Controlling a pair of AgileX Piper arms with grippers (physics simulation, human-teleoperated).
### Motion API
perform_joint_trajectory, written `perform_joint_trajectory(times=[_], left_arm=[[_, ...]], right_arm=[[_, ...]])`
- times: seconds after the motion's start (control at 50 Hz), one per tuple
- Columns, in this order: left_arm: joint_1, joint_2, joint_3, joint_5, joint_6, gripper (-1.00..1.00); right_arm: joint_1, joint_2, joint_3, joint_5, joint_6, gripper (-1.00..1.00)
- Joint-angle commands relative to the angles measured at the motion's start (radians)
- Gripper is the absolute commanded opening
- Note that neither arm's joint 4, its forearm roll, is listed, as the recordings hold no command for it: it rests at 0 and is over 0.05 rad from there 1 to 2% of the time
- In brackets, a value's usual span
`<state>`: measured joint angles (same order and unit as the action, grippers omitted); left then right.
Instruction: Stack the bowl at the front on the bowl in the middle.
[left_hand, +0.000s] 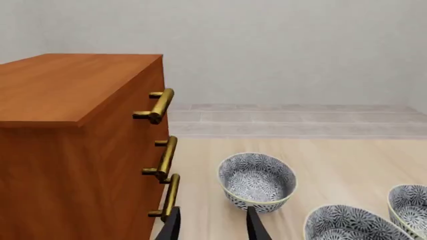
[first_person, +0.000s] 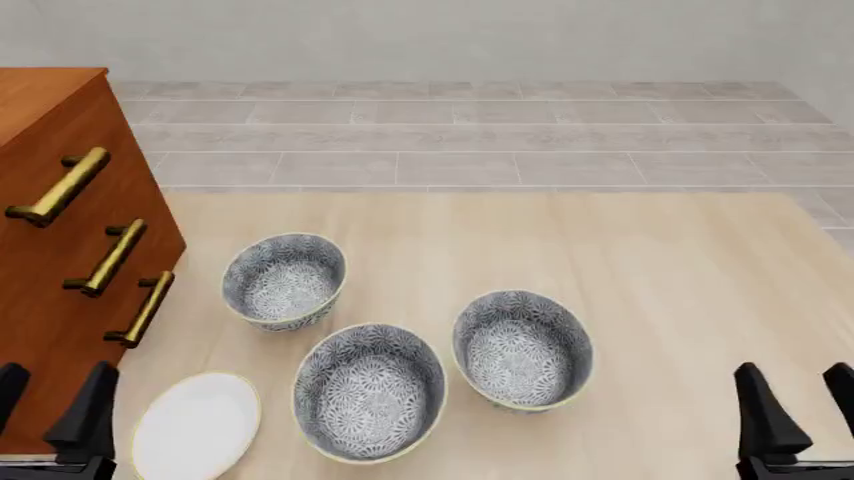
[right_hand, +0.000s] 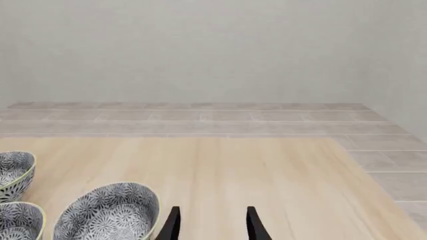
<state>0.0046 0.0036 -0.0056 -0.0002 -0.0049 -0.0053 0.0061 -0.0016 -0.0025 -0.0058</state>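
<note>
Both jaws spread, holding nothing. Left gripper (first_person: 54, 415) low beside the dresser (first_person: 54, 250); right gripper (first_person: 798, 420) well off from it. Front bowl (first_person: 370, 390) untouched on the counter (first_person: 667, 280), just beside the middle bowl (first_person: 523, 348). Step: approach not begun. Next: one gripper reaches, pinches the front bowl's rim, lifts.

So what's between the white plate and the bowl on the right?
In the front view, the front bowl sits between the white plate and the right-hand bowl. The wrist views don't show the plate.
</note>
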Motion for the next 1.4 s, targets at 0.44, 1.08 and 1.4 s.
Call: perform_joint_trajectory(times=[0.44,1.08,1.4], left_arm=[[-0.04,0.638,-0.141,-0.34,-0.08,1.0],[-0.079,1.325,-0.665,-0.078,-0.087,1.0],[-0.049,1.406,-0.671,-0.089,-0.122,1.0]], right_arm=[[-0.001,0.011,-0.002,0.0,0.02,1.0],[-0.02,0.045,-0.001,-0.016,0.028,1.0],[-0.018,0.064,-0.001,-0.026,0.027,1.0]])
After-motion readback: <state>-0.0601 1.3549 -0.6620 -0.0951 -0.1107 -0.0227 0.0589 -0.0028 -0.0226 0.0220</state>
